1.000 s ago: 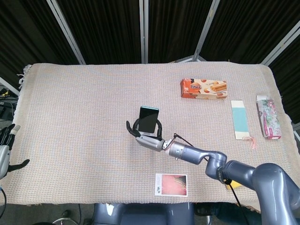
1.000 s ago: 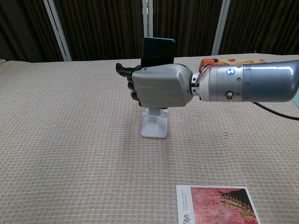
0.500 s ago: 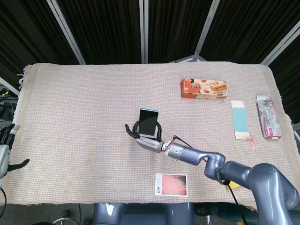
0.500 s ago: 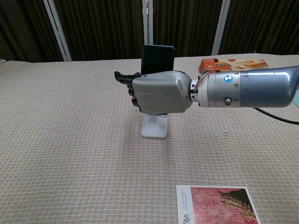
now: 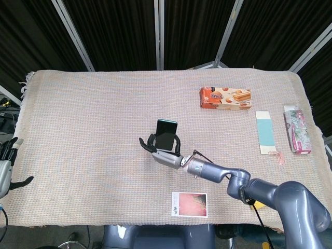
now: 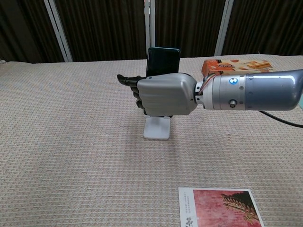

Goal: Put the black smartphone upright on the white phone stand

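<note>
Right hand fingers wrap the phone – holding it upright, screen edge sticking up above the knuckles. In the chest view the phone sits directly over the white stand; the hand covers the contact, so I cannot tell if the phone rests on the stand. Head view shows the same hand around the phone, near the middle of the surface, arm reaching in from the lower right.

Left hand at the far left edge, off the cloth – fingers apart, holding nothing.

A snack box, a bookmark and a floral case lie far right; a red card lies near the front edge.
</note>
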You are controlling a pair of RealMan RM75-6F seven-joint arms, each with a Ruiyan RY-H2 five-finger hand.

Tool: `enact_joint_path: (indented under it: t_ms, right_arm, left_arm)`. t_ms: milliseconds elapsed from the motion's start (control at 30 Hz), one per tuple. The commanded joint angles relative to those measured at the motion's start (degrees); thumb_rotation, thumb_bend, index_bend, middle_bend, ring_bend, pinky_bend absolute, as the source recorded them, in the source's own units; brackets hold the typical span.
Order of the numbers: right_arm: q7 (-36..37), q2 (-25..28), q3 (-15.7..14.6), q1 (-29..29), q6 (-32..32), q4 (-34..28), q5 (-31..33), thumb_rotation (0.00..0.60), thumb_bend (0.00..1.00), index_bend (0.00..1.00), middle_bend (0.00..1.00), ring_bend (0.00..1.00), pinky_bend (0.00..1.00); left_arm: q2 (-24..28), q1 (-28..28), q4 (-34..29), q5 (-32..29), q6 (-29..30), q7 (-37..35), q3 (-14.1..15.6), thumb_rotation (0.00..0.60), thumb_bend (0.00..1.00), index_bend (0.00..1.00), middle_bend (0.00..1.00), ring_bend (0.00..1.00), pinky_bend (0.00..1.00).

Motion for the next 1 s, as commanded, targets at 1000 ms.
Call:
enact_joint_path:
  t_ms: [1000]
  right_arm:
    - [-0.38, 1.54, -0.07, -2.29, 3.16, -2.71, 1.82, 0.600, 0.14, 0.21, 0.28, 0.25, 0.09]
  left_arm:
    - [0.12, 0.06, -0.39, 0.38, 0.24, -0.17, 0.26, 0.600, 0.00, 0.00, 0.00, 0.00, 0.00]
